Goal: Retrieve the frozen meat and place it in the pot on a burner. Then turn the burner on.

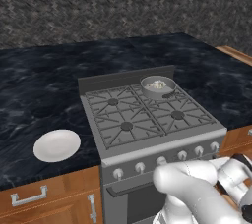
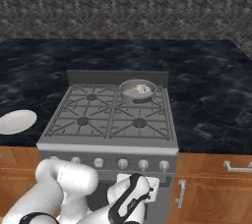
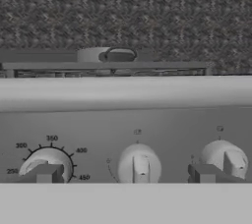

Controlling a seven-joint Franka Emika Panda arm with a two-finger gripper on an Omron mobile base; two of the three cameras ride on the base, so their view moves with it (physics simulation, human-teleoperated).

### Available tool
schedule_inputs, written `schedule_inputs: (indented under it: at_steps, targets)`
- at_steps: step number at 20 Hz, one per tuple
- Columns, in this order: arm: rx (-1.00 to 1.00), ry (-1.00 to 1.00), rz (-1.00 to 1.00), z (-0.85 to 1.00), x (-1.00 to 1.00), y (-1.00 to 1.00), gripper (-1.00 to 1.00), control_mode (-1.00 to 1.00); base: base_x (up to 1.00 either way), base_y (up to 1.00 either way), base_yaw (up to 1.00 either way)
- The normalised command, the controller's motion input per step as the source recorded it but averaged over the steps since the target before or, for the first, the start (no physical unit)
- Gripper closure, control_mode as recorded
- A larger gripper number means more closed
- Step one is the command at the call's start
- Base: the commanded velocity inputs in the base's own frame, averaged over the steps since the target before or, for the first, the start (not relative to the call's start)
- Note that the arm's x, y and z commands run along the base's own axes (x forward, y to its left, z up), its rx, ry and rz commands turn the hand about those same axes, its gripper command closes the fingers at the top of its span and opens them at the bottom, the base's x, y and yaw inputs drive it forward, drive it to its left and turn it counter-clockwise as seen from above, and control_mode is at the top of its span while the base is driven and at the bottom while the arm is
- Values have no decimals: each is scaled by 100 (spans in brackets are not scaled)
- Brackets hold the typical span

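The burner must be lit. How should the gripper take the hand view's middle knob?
Grip the raised ridge of the middle knob, coming straight from the front. The ridge stands upright, so the open gripper should close on its left and right flanks.

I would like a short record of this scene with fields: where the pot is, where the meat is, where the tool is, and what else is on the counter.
pot: pot on the rear right burner of the stove
meat: frozen meat lies inside the pot
tool: tool open, low before the stove front, facing the silver knobs
counter: white plate left of the stove
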Motion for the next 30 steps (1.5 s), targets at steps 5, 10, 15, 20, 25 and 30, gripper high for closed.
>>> schedule_inputs:
  at_steps: [5,10,15,20,25,30]
  targets:
    - [0,-5,0,-5,11,0,-100,-100,0,0,0]
    - [0,0,0,0,0,0,-100,-100,0,0,0]
    - [0,0,0,0,5,-20,-100,-100,0,0,0]
    - [0,0,0,0,6,-17,-100,-100,0,0,0]
    - [0,-2,0,-2,0,0,-100,-100,0,0,0]
    - [0,-13,-2,-27,0,3,-100,-100,0,0,0]
